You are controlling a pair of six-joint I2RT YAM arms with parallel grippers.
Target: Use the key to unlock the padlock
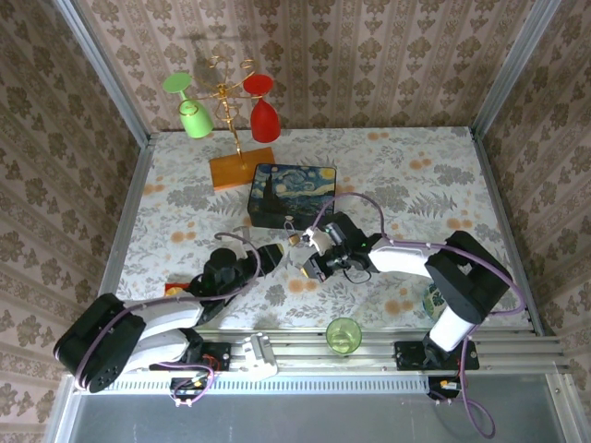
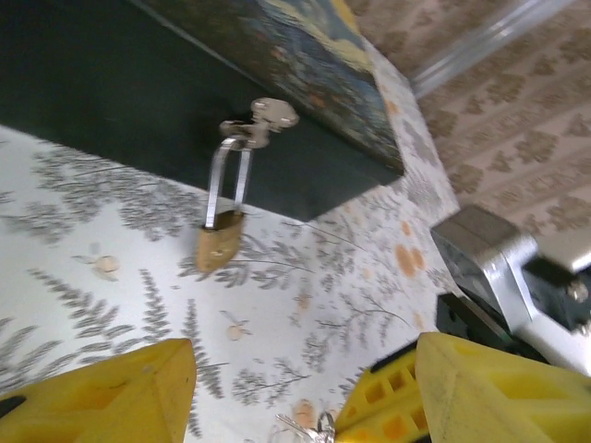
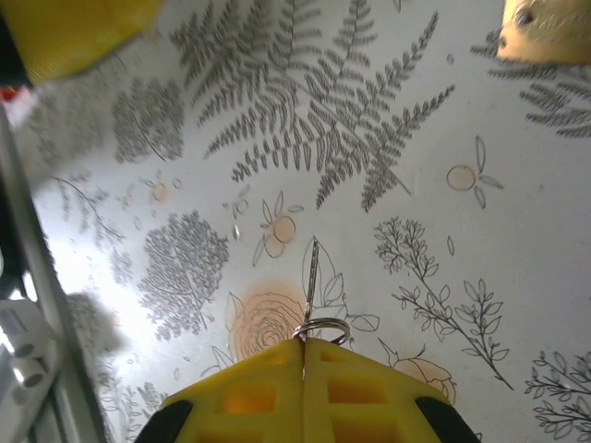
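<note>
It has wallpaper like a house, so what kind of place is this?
Probably a robot practice booth, not a home: black-and-white robot arms bolted to a silvery metal rail, and brown patterned wallpaper panels held in a silvery metal frame.

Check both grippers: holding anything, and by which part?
Right gripper pinches the key at its ring end, blade sticking out. Left gripper open, holding nothing.

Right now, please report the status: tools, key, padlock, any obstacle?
Left tool open, facing small brass padlock hooked on clasp of dark blue box. Right tool shut on thin silver key. No obstacle seen.
</note>
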